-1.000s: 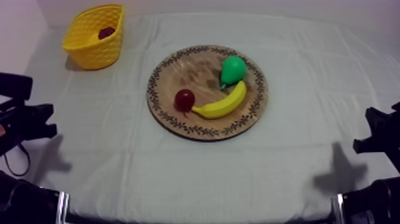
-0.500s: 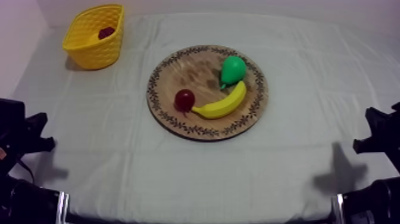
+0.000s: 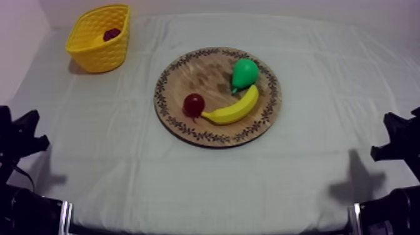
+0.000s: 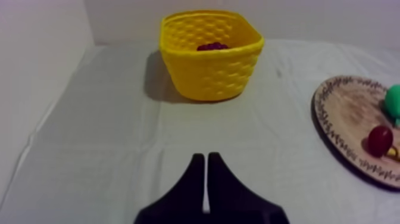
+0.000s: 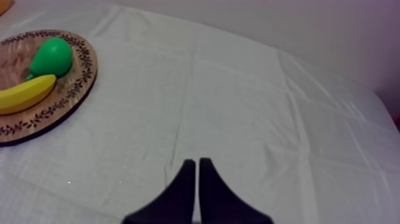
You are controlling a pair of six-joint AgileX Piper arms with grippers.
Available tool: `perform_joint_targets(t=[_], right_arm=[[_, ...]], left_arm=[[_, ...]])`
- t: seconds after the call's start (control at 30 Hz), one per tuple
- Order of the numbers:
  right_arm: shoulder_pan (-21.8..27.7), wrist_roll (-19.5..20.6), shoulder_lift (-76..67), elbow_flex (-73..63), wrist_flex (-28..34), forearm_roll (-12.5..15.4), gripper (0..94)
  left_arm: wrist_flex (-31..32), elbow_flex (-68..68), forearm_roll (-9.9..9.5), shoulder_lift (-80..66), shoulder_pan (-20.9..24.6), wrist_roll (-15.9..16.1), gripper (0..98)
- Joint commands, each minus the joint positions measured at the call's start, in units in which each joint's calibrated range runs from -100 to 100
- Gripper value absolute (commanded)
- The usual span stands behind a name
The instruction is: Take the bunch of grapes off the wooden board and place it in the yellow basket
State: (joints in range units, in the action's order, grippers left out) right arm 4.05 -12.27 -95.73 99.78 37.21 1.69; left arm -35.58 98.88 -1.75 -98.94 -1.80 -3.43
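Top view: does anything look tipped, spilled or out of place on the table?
Nothing stands out. The yellow basket stands upright with the bunch of grapes inside; the pear, banana and small red fruit lie on the wooden board. The left gripper and right gripper are shut on nothing.

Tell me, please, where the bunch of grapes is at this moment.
In the top view the bunch of grapes lies inside the yellow basket, at the far left of the table, away from the wooden board.
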Motion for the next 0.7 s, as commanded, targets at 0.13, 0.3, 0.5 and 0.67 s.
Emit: perform_joint_targets(t=[0.13, 0.3, 0.5, 0.67], right_arm=[[0.01, -0.01, -0.02, -0.01, -0.03, -0.01, 0.5], [0.01, -0.01, -0.02, -0.01, -0.03, -0.01, 0.5], [0.01, 0.00, -0.02, -0.01, -0.03, -0.01, 0.5], [0.01, -0.01, -0.02, -0.01, -0.03, -0.01, 0.5]], left_arm=[[0.37, 0.10, -0.02, -0.70, 0.00, -4.89, 0.1], [0.41, 0.19, -0.03, -0.98, -0.73, -5.32, 0.1], [0.41, 0.22, -0.03, -1.05, -0.90, -5.44, 0.1], [0.41, 0.23, -0.03, -1.06, -0.85, -5.45, 0.1]])
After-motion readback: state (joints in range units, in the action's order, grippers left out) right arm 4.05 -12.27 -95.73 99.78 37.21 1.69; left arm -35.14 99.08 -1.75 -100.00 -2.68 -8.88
